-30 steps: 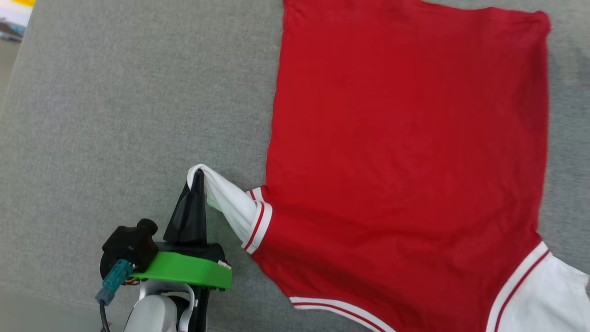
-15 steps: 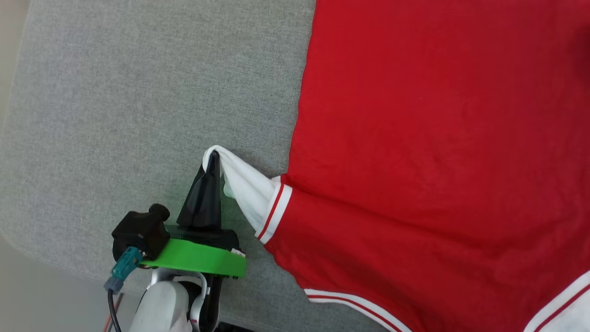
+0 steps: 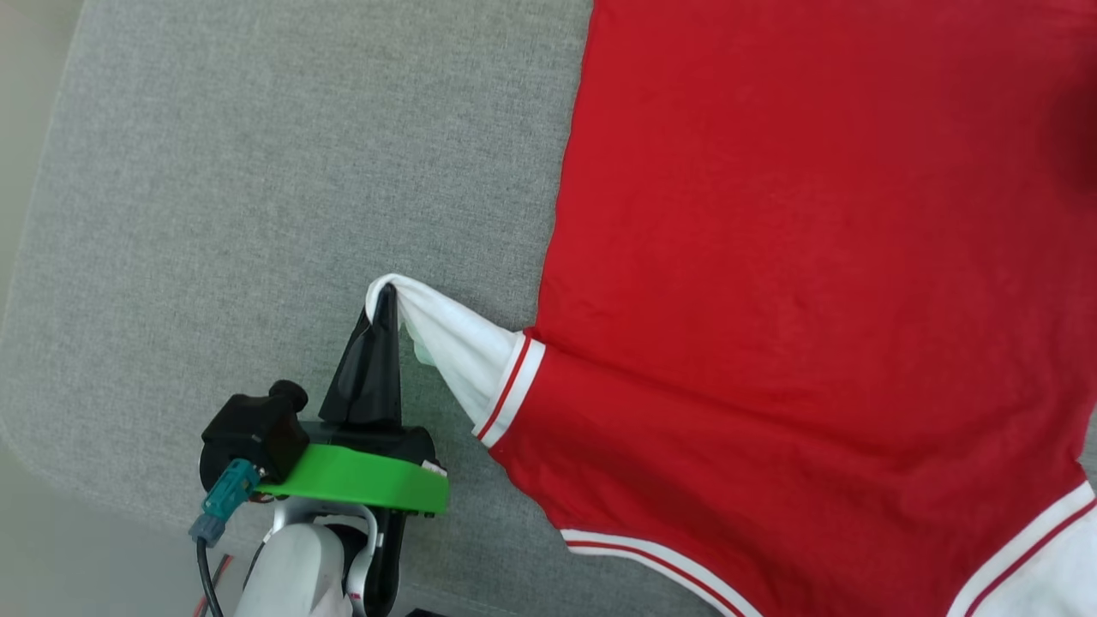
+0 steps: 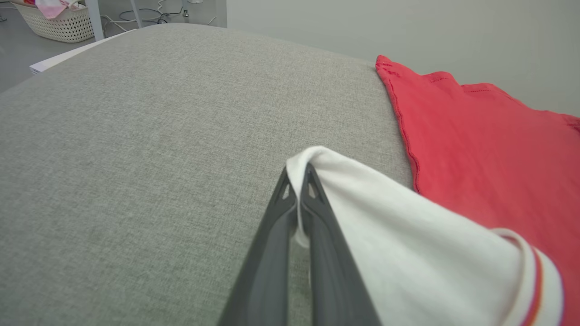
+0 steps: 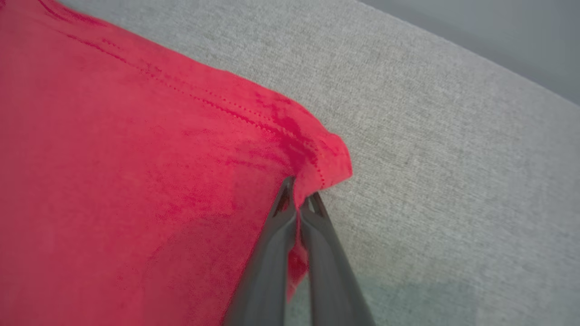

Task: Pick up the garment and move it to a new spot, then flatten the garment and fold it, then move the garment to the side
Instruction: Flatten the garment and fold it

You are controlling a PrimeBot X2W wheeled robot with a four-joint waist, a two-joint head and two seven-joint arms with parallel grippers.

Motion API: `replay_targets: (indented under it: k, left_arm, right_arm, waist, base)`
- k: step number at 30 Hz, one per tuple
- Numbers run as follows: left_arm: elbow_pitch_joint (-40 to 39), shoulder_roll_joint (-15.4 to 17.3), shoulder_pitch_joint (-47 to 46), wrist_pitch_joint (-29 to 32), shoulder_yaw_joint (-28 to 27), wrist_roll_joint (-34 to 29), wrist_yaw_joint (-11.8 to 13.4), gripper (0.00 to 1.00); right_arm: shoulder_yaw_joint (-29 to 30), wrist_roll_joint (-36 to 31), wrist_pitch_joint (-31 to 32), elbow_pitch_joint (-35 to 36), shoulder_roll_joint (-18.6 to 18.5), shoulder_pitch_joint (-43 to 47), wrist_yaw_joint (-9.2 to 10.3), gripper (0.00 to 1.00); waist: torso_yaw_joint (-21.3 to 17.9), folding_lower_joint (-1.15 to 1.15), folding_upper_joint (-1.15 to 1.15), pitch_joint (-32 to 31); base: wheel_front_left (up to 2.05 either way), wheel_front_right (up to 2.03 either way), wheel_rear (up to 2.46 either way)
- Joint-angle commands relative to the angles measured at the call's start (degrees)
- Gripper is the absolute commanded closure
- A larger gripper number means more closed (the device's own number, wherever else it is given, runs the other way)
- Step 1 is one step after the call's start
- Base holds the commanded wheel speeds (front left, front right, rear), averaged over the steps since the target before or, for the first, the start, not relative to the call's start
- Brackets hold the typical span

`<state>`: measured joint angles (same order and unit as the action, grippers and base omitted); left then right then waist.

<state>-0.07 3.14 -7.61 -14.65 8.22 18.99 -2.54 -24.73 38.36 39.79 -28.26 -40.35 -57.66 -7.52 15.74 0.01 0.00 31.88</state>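
Garment (image 3: 771,300) lies spread flat on the grey surface (image 3: 257,171), plain red side up, its white sleeves edged with red-white striped trim. The left gripper (image 3: 384,296) has its fingers pressed together on the tip of one white sleeve (image 3: 446,343), which is drawn up into a peak. The right gripper (image 5: 299,194) pinches a red hem corner (image 5: 326,158) between closed fingers.

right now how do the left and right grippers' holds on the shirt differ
The left gripper pinches the white sleeve; the right gripper pinches a red hemmed corner. The left gripper's cloth folds over its fingertips in a peak; the right gripper's corner pokes out past its tips. Both are shut on the same shirt.
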Motion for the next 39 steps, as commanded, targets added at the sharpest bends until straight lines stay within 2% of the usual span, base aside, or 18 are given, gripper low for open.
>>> replay_targets:
  k: [1,7,12,16,20,29,39]
  left_arm:
    - [0.2,-0.3,0.3,-0.3,-0.5,-0.6,0.1,1.0]
    - [1.0,-0.3,3.2,-0.3,-1.8,-1.5,0.0,1.0]
    - [1.9,-0.3,5.9,-0.3,-2.7,-2.4,-0.4,1.0]
    - [2.7,-0.3,8.0,-0.3,-3.9,-3.0,-0.6,1.0]
    - [3.4,-0.3,10.0,-0.3,-5.1,-3.3,-0.7,1.0]
    - [5.1,-0.3,12.4,-0.3,-6.4,-3.7,-1.4,1.0]
    - [6.0,-0.3,12.9,-0.3,-7.4,-4.0,-2.1,1.0]
  right_arm:
    - [-0.7,-0.3,-1.6,-0.5,-0.7,2.0,0.03,1.0]
    - [-1.0,1.6,-8.9,1.4,-3.1,6.4,0.03,1.0]
    - [-0.5,3.8,-12.2,4.9,-6.5,13.2,0.03,1.0]
    - [1.9,5.4,-14.1,8.4,-8.7,20.2,0.03,1.0]
    - [5.6,7.1,-14.9,11.1,-9.3,29.5,0.03,1.0]
    - [13.9,7.9,-15.0,15.3,-5.5,49.9,0.03,1.0]
    - [19.3,6.3,-11.9,19.9,2.1,68.5,0.03,1.0]
  waist:
    - [-1.2,-0.01,0.0,-3.2]
    - [-3.2,-0.01,0.0,-9.0]
    - [-4.9,-0.01,0.0,-13.4]
    - [-6.5,-0.01,0.0,-16.4]
    - [-8.3,-0.01,0.0,-19.1]
    - [-11.1,-0.01,0.0,-22.8]
    - [-12.5,-0.01,0.0,-23.2]
  base:
    - [0.0,0.0,0.0]
    - [0.0,0.0,0.0]
    - [0.0,0.0,0.0]
    - [0.0,0.0,0.0]
    - [0.0,0.0,0.0]
    - [0.0,0.0,0.0]
    - [0.0,0.0,0.0]
